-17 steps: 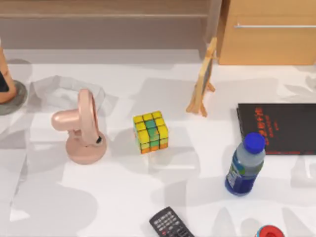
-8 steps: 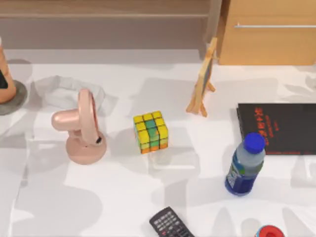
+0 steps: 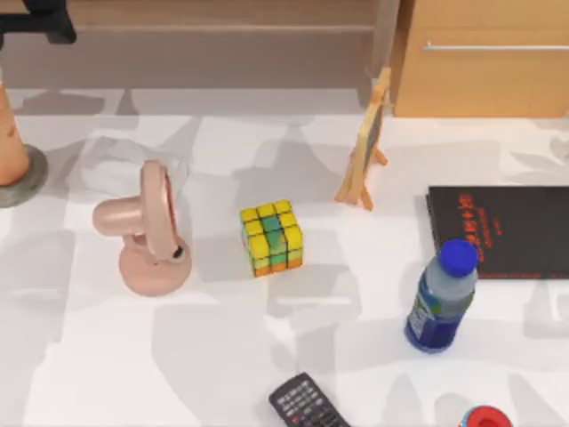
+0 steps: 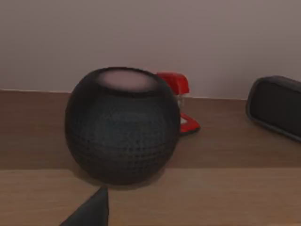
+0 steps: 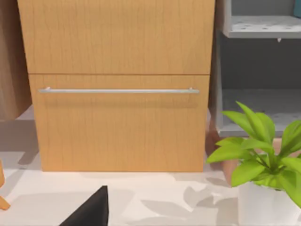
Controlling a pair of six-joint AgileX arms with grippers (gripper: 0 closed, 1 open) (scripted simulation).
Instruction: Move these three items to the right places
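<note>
At the table's centre your puzzle cube (image 3: 271,237) sits beside the pink fan (image 3: 147,233); the vase (image 3: 11,133) stands far left. You cannot tell either gripper's state.

Our left arm (image 3: 36,22) has come into the top view at the far left corner, up by the wooden shelf, above the peach-orange vase (image 3: 11,133). The dark patch seen on the vase's side 1 s ago is gone; its flank now reads plain orange. Shadows across the white table (image 3: 267,356) have shifted w/ the arm.
</note>
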